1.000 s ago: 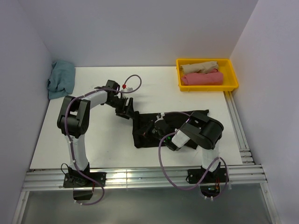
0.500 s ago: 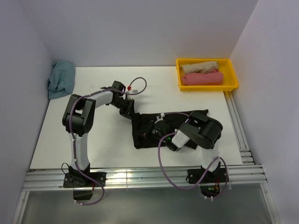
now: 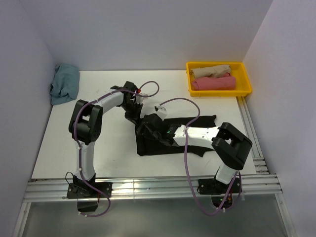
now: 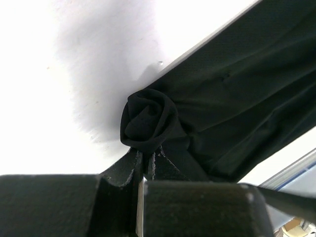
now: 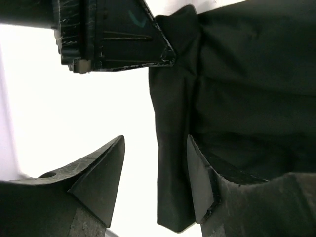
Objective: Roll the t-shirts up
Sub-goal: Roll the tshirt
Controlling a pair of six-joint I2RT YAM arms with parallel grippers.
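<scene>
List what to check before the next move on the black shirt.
1. Left jaws gripping the black shirt: ok, shut on a bunched corner.
2. Right jaws placed at the shirt's edge: ok, the edge lies between them.
3. Right jaws closed on the cloth: not ok, they stand open.
4. Shirt rolled: not ok, it lies as a flat folded strip on the table.
5. Clearance between the two sets of jaws: cannot tell, they sit close at the same end of the shirt.
6. Room in the tray: cannot tell, a pink roll and a beige roll fill most of it.
</scene>
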